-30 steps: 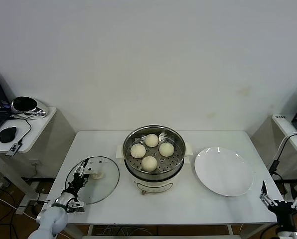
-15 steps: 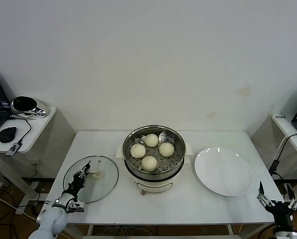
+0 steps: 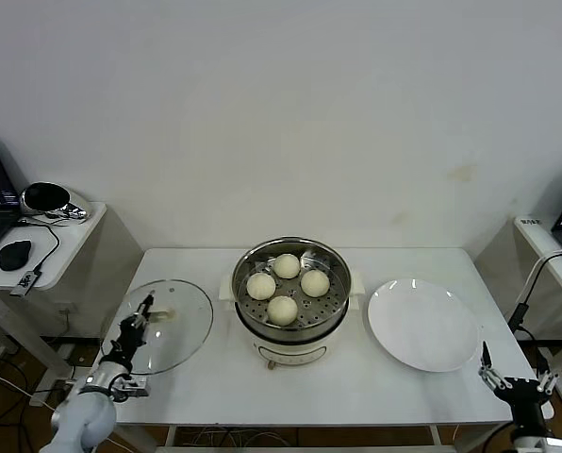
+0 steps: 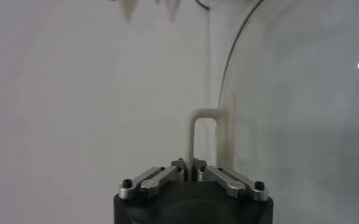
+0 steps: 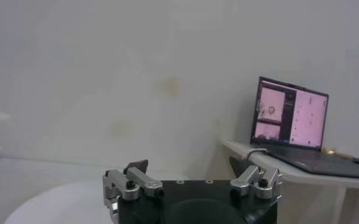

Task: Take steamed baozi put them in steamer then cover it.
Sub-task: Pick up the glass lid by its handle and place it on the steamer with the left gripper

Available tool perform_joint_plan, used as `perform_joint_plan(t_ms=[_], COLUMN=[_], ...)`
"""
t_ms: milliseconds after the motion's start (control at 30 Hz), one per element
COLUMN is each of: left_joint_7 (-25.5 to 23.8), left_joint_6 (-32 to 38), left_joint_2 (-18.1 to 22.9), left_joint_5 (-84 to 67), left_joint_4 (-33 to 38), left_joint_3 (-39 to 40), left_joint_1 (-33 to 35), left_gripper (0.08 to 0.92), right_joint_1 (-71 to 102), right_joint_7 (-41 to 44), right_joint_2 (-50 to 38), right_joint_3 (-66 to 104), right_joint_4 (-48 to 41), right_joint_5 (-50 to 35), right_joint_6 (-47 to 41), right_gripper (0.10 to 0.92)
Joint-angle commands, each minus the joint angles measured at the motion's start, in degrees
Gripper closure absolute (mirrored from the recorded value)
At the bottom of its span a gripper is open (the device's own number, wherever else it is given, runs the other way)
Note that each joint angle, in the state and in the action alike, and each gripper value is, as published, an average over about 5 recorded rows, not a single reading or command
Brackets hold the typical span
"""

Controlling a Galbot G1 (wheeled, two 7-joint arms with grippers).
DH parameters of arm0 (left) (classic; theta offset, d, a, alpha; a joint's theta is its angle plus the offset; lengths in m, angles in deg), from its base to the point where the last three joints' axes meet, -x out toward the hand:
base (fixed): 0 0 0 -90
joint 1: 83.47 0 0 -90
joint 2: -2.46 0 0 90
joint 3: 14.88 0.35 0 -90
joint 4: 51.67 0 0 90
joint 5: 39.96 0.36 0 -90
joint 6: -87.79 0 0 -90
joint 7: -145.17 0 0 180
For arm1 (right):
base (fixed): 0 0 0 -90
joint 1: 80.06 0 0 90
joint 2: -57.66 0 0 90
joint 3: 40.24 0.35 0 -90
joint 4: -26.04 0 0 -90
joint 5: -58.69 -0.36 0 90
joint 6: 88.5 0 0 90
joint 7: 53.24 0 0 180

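Note:
Several steamed baozi [image 3: 282, 310] lie in the steamer [image 3: 333, 260], a steel basket on a cream pot base at the table's middle. The cover [image 3: 177, 330], a clear glass lid, hangs tilted over the table's left part. My left gripper [image 3: 140, 310] is shut on its cream handle [image 3: 163, 314]. In the left wrist view the handle [image 4: 202, 122] runs straight into the closed left gripper [image 4: 191, 165], with the cover's glass [image 4: 301, 109] beside it. My right gripper [image 3: 515, 370] waits open off the table's front right corner; in its own view the right gripper [image 5: 188, 164] holds nothing.
A white plate [image 3: 422, 326] lies right of the steamer. A side table [image 3: 36, 255] with a mouse and a laptop stands at the far left. Another laptop [image 5: 289, 119] sits on a stand to the right.
My left gripper has closed on the cover's handle. The cover has tilted up off the table and shifted left. The right gripper has drifted a little to the left.

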Motion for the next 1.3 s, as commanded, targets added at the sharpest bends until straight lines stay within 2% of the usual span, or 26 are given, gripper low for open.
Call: perform_joint_plan(t_ms=[33,167,300,400,533,667,833,1000,1133,1300], left_joint_7=[-9.9,-13.5,-13.9,-13.3,-15.5,-19.6,-24.6,-29.4,-31.0,-30.7], left_joint_6=[-13.6,-17.6,-20.4,-21.8,-26.2,-32.8,-38.4,-41.4,-41.3,-40.6], left_joint_2=[-8.8,-12.6,-14.9,-14.6,-12.5,-8.6,0.0,7.5,12.7,15.8], left_joint_5=[-5.5,-8.9,-13.0,-13.0,-12.0,-10.8,-4.0,6.3,11.7,13.4], left_joint_4=[23.6,26.8,29.9,31.4,32.0,31.1,28.2,25.0,21.5,18.2], left_joint_3=[-4.5,-2.0,3.9,10.2,19.3,27.1,33.8,37.3,38.5,39.7], left_joint_1=[5.4,3.0,0.9,-1.9,-9.0,-16.3,-22.1,-24.2,-24.8,-25.0], left_gripper=[0.853,0.853,0.853,0.853,0.853,0.853,0.853,0.853,0.853,0.853], right_joint_1=[0.1,0.3,0.2,-0.3,-0.9,-1.6,-1.8,-2.0,-2.0,-1.9], right_joint_7=[0.1,0.2,0.4,0.6,0.4,-0.1,-0.4,-0.5,-0.5,-0.5], right_joint_2=[-0.4,-0.4,0.2,0.8,1.8,2.8,3.5,4.0,4.0,3.7], right_joint_3=[-0.8,-1.6,-2.1,-2.3,-2.6,-3.4,-4.5,-5.3,-5.5,-5.5], right_joint_4=[0.1,0.3,0.5,1.1,1.6,1.3,0.7,0.7,0.5,0.1], right_joint_5=[0.4,1.3,2.4,3.3,6.0,8.9,10.7,11.7,12.0,12.0], right_joint_6=[0.1,0.4,0.5,-0.2,-0.6,-0.6,-0.4,-0.5,-0.3,0.0], right_gripper=[0.203,0.203,0.203,0.203,0.203,0.203,0.203,0.203,0.203,0.203])
